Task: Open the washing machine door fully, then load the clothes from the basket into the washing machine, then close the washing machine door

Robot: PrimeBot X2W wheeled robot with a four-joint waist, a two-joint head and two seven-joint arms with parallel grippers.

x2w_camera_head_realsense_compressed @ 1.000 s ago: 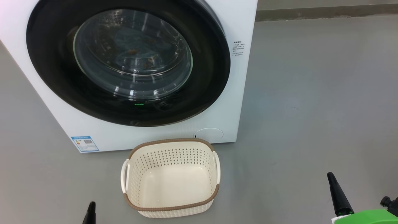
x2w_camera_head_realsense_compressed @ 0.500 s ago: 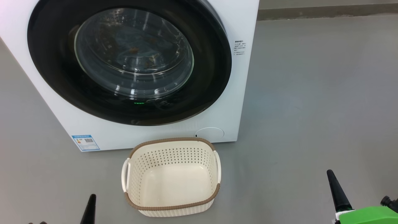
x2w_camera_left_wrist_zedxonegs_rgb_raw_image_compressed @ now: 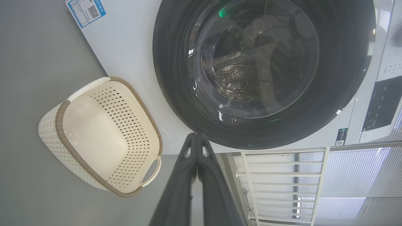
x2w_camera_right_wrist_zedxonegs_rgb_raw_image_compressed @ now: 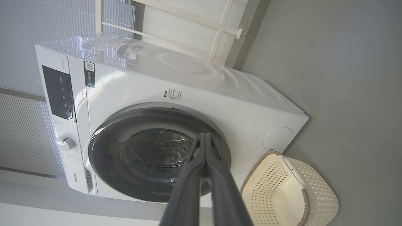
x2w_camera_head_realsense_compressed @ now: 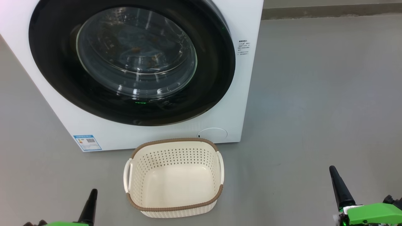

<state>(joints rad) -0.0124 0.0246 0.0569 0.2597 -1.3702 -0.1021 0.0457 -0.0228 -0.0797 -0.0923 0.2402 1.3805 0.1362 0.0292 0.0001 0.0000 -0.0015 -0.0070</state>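
Note:
The white washing machine (x2w_camera_head_realsense_compressed: pixel 245 94) stands on the floor with its black round door (x2w_camera_head_realsense_compressed: pixel 50 62) shut against the front. Through the glass window, the steel drum shows dimly behind reflections. The cream basket (x2w_camera_head_realsense_compressed: pixel 174 208) sits on the floor just in front of the machine, with nothing in it. My left gripper (x2w_camera_head_realsense_compressed: pixel 93 192) is shut at the lower left, short of the basket. My right gripper (x2w_camera_head_realsense_compressed: pixel 332 169) is shut far to the basket's right. The left wrist view shows the left gripper (x2w_camera_left_wrist_zedxonegs_rgb_raw_image_compressed: pixel 197 135), the basket (x2w_camera_left_wrist_zedxonegs_rgb_raw_image_compressed: pixel 59 119) and the door (x2w_camera_left_wrist_zedxonegs_rgb_raw_image_compressed: pixel 176 62). The right wrist view shows the right gripper (x2w_camera_right_wrist_zedxonegs_rgb_raw_image_compressed: pixel 205 135) and the door (x2w_camera_right_wrist_zedxonegs_rgb_raw_image_compressed: pixel 106 163).
Bare grey floor (x2w_camera_head_realsense_compressed: pixel 314 94) spreads to the right of the machine and around the basket. A dark skirting strip (x2w_camera_head_realsense_compressed: pixel 329 11) runs along the back. A white railing (x2w_camera_left_wrist_zedxonegs_rgb_raw_image_compressed: pixel 282 175) stands beside the machine. The control panel (x2w_camera_right_wrist_zedxonegs_rgb_raw_image_compressed: pixel 59 94) and a knob (x2w_camera_right_wrist_zedxonegs_rgb_raw_image_compressed: pixel 65 142) sit above the door.
Both gripper tips have come a little further up the head view. The whole picture has also shifted slightly, so the camera moved. Door and basket stay as they were.

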